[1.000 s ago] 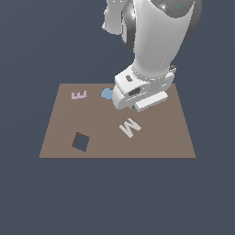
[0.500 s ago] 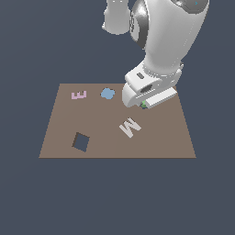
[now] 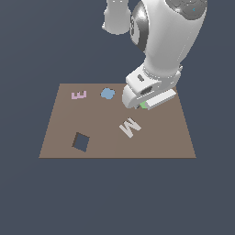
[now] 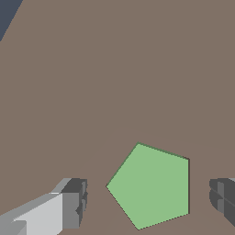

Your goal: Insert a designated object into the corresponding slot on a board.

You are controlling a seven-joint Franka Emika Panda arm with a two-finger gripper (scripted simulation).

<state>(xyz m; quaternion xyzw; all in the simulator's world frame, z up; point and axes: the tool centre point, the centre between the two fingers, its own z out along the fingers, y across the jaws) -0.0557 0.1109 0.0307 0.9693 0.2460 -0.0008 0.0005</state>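
The light-green five-sided block [image 4: 153,186] lies flat on the brown board [image 4: 114,69]. My gripper [image 4: 149,198] is open around it, one finger [image 4: 73,204] on each side with a gap to the block. In the exterior view only a sliver of the green block [image 3: 144,105] shows under the gripper [image 3: 140,106], toward the back of the board [image 3: 160,137] on the exterior view's right. The slot is hidden; no dark pentagonal hole shows in either view.
On the board lie a white letter M [image 3: 129,127], a pink letter E [image 3: 79,95] and a light-blue blob [image 3: 108,94]. A dark diamond-turned square hole [image 3: 81,142] sits near the front on the exterior view's left. The arm's bulk towers over the back right.
The gripper has moved from beside the light-blue blob toward the exterior view's right, uncovering the blob; over the last half second it has barely shifted.
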